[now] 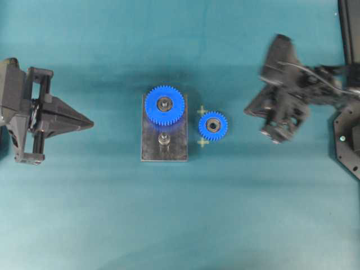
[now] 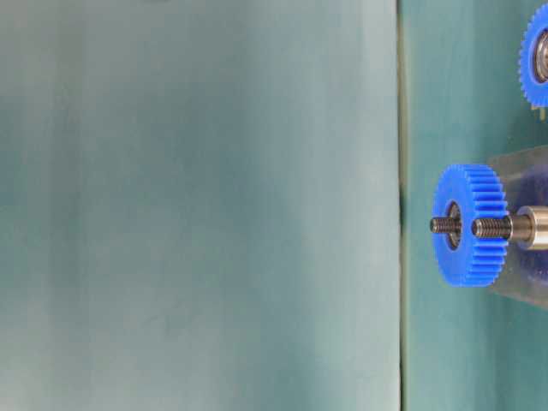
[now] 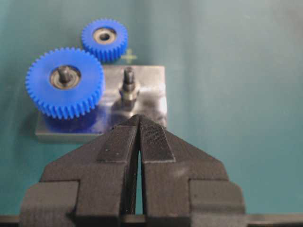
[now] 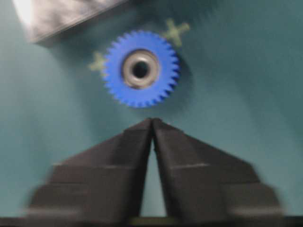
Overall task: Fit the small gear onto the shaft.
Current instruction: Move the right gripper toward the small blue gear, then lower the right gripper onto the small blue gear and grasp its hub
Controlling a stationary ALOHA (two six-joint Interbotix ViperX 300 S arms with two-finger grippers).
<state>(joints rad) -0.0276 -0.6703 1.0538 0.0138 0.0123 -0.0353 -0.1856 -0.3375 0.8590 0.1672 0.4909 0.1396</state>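
The small gear [image 1: 213,125] lies flat on the teal table, just right of the dark plate [image 1: 174,151]; it also shows in the left wrist view [image 3: 104,39] and the right wrist view [image 4: 141,69]. The shaft [image 1: 163,139] stands bare on the plate, in front of the larger gear [image 1: 164,104]; it shows in the left wrist view [image 3: 129,86] and the table-level view [image 2: 501,227]. My left gripper [image 1: 90,124] is shut and empty, left of the plate [image 3: 138,117]. My right gripper [image 1: 247,110] is shut and empty, right of the small gear [image 4: 152,121].
The larger blue gear sits on its own post at the plate's far end [image 3: 65,88]. Two pale cross marks [image 1: 203,142] flank the small gear. A dark arm base [image 1: 349,140] stands at the right edge.
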